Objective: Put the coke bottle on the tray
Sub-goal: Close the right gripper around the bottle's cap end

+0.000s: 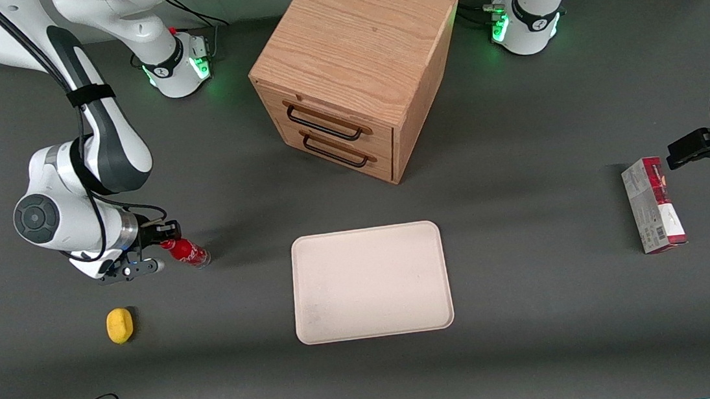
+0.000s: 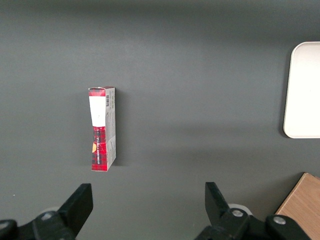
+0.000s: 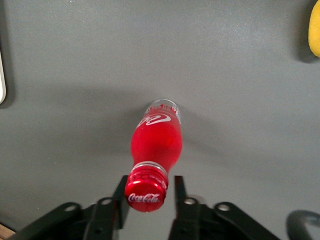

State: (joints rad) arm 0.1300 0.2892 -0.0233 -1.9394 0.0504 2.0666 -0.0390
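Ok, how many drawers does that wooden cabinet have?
2. The upper drawer and the lower drawer sit stacked in the wooden cabinet, each with a dark handle. The hand is at the coke bottle.

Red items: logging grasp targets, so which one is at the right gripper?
The coke bottle, its cap between the fingers of the gripper. The red-and-white carton lies toward the parked arm's end.

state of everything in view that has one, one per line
small red-capped coke bottle: standing, cap between the fingers
right arm's gripper: at the bottle's cap, closing on it
cream-white rectangular tray: nothing on it
wooden two-drawer cabinet: both drawers shut
red-and-white carton: lying flat
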